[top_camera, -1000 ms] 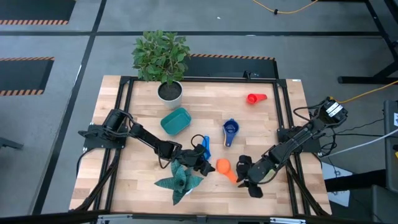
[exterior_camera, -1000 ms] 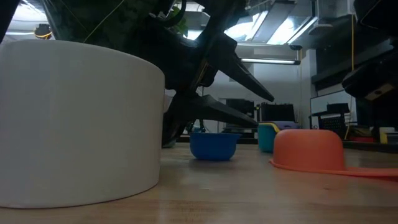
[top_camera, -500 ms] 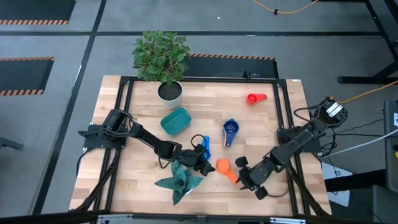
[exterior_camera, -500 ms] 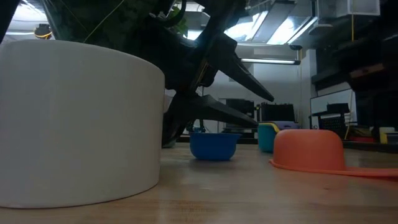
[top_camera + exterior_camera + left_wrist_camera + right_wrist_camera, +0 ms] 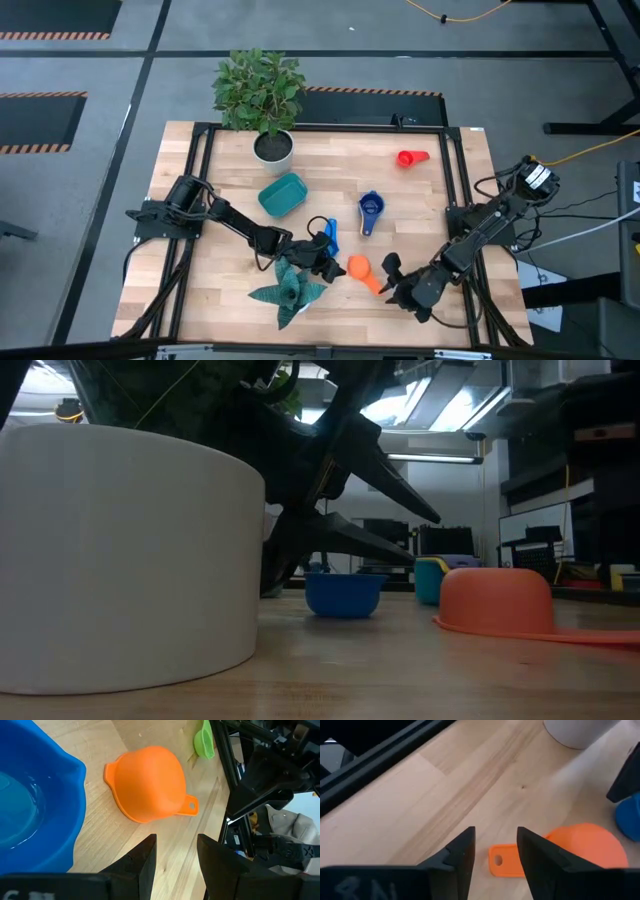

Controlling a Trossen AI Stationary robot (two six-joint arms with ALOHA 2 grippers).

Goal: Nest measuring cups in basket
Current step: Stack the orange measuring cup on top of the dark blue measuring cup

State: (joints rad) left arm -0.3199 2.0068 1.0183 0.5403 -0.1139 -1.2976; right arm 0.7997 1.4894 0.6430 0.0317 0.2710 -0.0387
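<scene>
The orange cup lay upturned on the desk, dome up, at about 6 o'clock of the layout, its short handle running out toward 4 o'clock and the right gripper. In the right wrist view the handle tab sat just ahead of the gap between that gripper's fingers, which stood parted and held nothing. The cup's long axis lay roughly across the right arm's approach. The left gripper was just beside the cup on the 9 o'clock side, fingers parted and empty, with a blue cup close against it. Both arms were near; the right faced the handle end, judged the better placed for a pick. The teal basket lay well apart toward 10 o'clock of the cup
</scene>
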